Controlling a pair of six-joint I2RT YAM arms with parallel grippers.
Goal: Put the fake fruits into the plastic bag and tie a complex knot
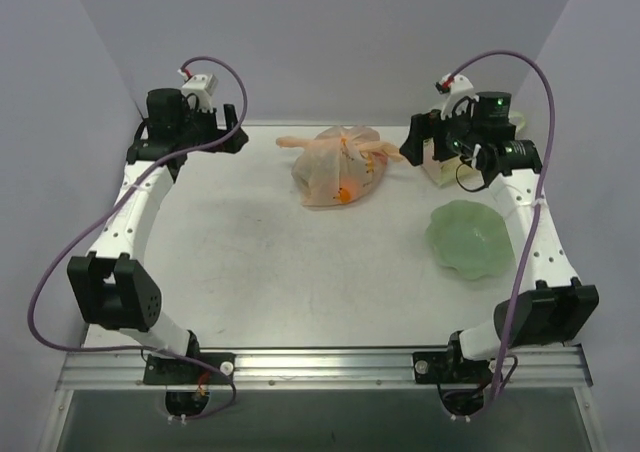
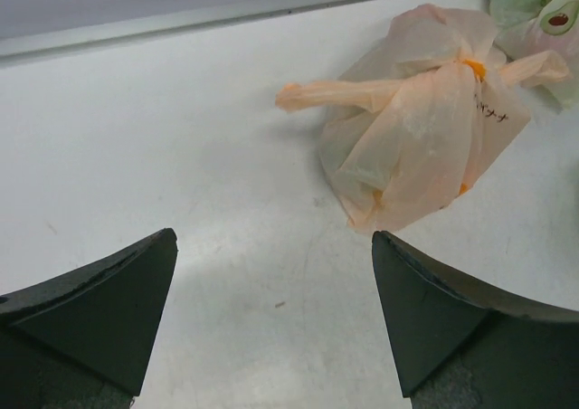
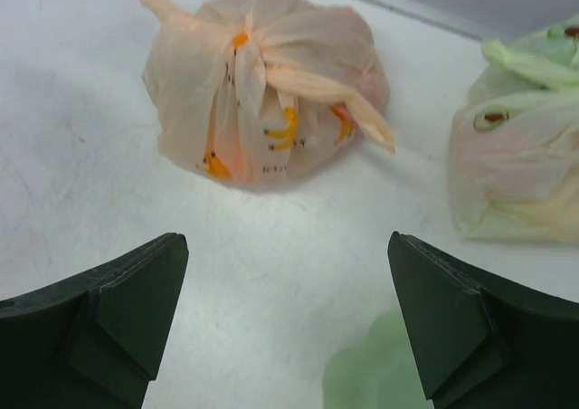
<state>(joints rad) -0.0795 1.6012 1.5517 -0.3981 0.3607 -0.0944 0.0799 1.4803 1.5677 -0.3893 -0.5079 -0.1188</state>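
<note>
The plastic bag [image 1: 338, 170] lies closed at the back middle of the table, peach film printed with yellow bananas. Its knot [image 1: 352, 144] sits on top, with two ear-like ends sticking out left and right. Of the fake fruits only an orange patch [image 1: 345, 194] shows through the film. My left gripper [image 1: 234, 126] hangs open, well left of the bag. My right gripper [image 1: 410, 144] stands open close to the bag's right end, not touching it. The left wrist view shows the bag [image 2: 425, 147] and knot [image 2: 470, 65] beyond the empty left gripper [image 2: 274, 239]. The right wrist view shows the bag [image 3: 262, 92] and knot [image 3: 240, 40] beyond the empty right gripper [image 3: 288, 240].
A pale green bag [image 3: 516, 174] with green handles stands right of the peach one, mostly behind my right arm in the top view. A light green film sheet [image 1: 472, 234] lies on the right side of the table. Grey walls close the back and sides.
</note>
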